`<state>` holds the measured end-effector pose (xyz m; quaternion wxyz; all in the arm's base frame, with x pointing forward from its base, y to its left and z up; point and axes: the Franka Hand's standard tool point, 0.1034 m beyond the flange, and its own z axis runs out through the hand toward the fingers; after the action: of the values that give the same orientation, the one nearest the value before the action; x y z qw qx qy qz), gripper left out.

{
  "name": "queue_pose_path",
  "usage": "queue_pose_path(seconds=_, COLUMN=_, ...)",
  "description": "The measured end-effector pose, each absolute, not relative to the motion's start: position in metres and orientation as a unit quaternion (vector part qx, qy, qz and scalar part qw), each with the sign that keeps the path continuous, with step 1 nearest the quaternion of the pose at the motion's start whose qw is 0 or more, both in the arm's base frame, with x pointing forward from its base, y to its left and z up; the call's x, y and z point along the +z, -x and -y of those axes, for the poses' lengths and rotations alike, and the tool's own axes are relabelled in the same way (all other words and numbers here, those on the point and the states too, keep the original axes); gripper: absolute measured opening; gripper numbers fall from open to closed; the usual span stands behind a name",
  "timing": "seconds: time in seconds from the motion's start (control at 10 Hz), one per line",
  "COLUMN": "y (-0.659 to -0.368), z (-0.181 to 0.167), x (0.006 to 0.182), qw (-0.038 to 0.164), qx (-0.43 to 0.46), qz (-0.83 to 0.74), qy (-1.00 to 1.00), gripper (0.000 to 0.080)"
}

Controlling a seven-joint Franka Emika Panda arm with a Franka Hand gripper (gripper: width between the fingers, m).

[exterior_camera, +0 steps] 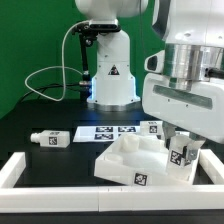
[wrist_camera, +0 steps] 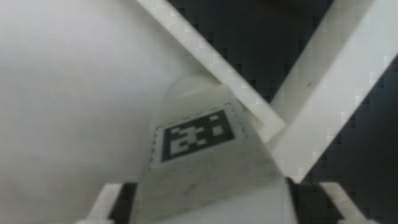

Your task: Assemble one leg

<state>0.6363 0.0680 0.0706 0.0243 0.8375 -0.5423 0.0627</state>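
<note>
Surface: a black table (exterior_camera: pixel 40 112) is seen before a green backdrop.
Loose leg (exterior_camera: pixel 47 139): laid flat at the exterior view's left.
Marker board (exterior_camera: pixel 115 130): fixed mid-table.
Tabletop (exterior_camera: pixel 130 160): enclosed by the white rim frame (exterior_camera: pixel 20 165).
Gripper (wrist_camera: pixel 205 190): fingers (wrist_camera: pixel 111 200) are closed narrowly on the held leg (wrist_camera: pixel 199 150), above the tabletop at the exterior view's right.

The arm's bulky wrist fills the space above the exterior view's right half of the black table (exterior_camera: pixel 30 105), where the gripper (exterior_camera: pixel 181 150) sits low over the white tabletop piece (exterior_camera: pixel 130 160) with a tagged leg (exterior_camera: pixel 181 157) between its fingers. The white rim frame (exterior_camera: pixel 20 168) walls the near edge. A spare leg (exterior_camera: pixel 50 139) and the marker board (exterior_camera: pixel 112 130) lie on the table beside open black surface toward the exterior view's left.
</note>
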Motion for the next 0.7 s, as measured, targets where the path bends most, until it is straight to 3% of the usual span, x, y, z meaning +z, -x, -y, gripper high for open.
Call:
queue_pose_path(seconds=0.1, y=-0.636, z=-0.068, x=0.071, qw=0.024, qx=0.063, qz=0.541, qy=-0.838, gripper=0.0333)
queue_pose_path(seconds=0.2, y=-0.636, z=-0.068, x=0.071, qw=0.024, qx=0.063, qz=0.542, qy=-0.838, gripper=0.0431)
queue_pose_path(seconds=0.3, y=-0.638, z=-0.068, x=0.072, qw=0.022, qx=0.065, qz=0.538, qy=-0.84, gripper=0.0431)
queue_pose_path(seconds=0.4, y=-0.642, z=-0.069, x=0.081, qw=0.015, qx=0.069, qz=0.526, qy=-0.847, gripper=0.0587)
queue_pose_path(seconds=0.5, y=-0.648, z=-0.068, x=0.095, qw=0.007, qx=0.076, qz=0.516, qy=-0.853, gripper=0.0637)
queue_pose_path(seconds=0.7, y=-0.658, z=-0.062, x=0.122, qw=0.003, qx=0.067, qz=0.505, qy=-0.86, gripper=0.0646)
